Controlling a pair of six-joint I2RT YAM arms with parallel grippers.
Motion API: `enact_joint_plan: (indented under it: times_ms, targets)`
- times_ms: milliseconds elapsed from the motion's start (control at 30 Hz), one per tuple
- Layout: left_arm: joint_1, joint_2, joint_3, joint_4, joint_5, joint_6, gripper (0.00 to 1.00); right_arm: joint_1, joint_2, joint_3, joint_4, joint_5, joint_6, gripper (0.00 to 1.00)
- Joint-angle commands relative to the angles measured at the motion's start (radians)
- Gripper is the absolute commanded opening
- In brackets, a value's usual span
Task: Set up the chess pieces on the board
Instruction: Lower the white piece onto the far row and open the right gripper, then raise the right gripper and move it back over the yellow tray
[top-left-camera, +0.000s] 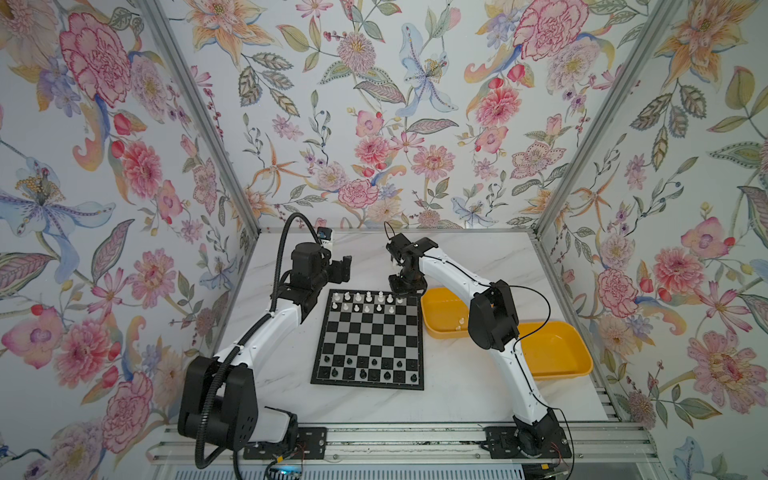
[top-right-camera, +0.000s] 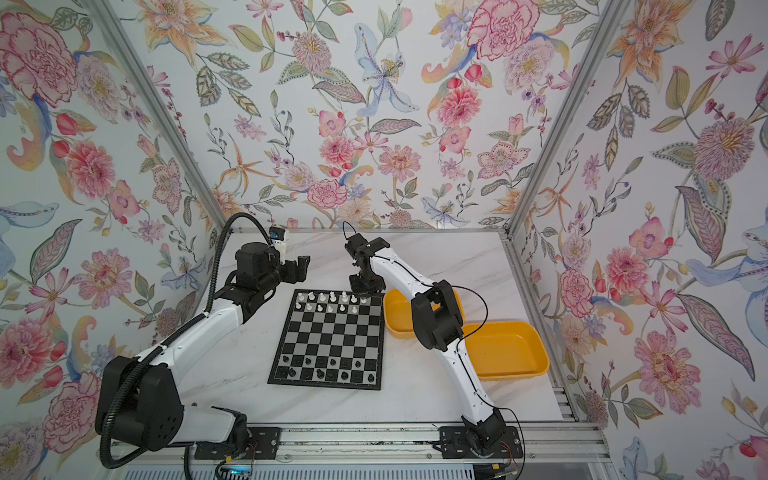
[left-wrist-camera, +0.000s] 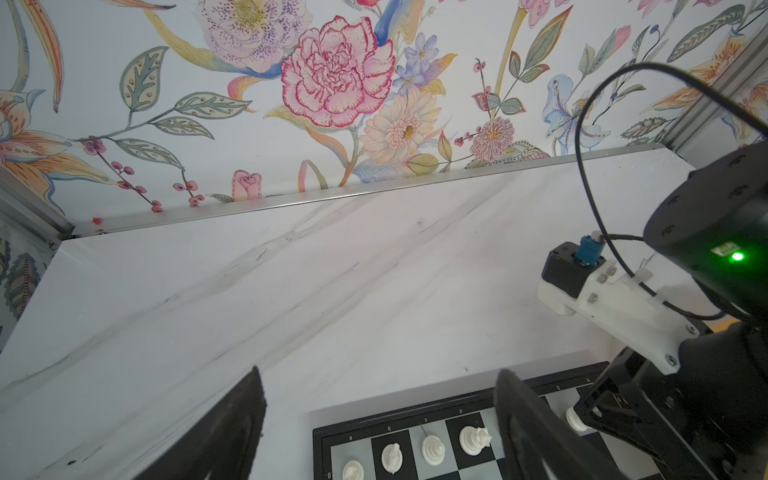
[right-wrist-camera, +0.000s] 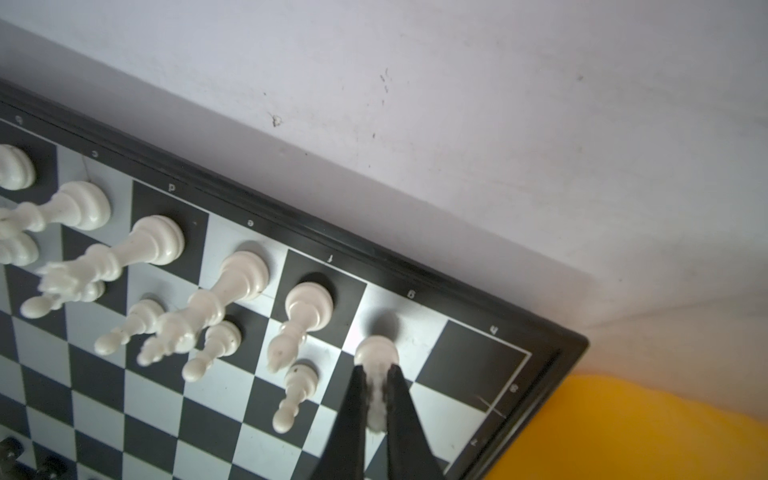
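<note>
r gripper (right-wrist-camera: 376, 370) pinching a white piece (right-wrist-camera: 376, 351) at far-right end of board (top-left-camera: 368, 332); l gripper (left-wrist-camera: 380, 372) spread wide, holding nothing.
r arm runs from its near-right base, elbow up over a yellow tub (top-left-camera: 440, 316), forearm angled in, wrist bent so fingers point down onto the g square of the far row; can't tell if the base is seated. l arm stretches fwd along the board's left side, wrist past the far-left corner, jaws pointing sideways above the table (top-left-camera: 478, 257). other white pieces (top-left-camera: 368, 301) fill the far 2 rows, black pieces (top-left-camera: 365, 370) the near 2.
</note>
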Motion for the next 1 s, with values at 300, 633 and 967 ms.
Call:
enact_joint_plan:
  times_ms: [300, 633, 967]
  targets:
    - [0.015, 0.009, 0.014, 0.013, 0.026, -0.006, 0.87, -0.004, 0.042, -0.007, -0.026, 0.018, 0.0, 0.15]
    - [0.016, 0.013, 0.016, 0.025, 0.028, -0.017, 0.87, -0.034, 0.021, 0.017, -0.027, 0.028, -0.009, 0.32]
    - [0.017, 0.023, 0.023, 0.034, 0.027, -0.022, 0.87, -0.056, -0.026, 0.009, -0.027, 0.035, -0.034, 0.38]
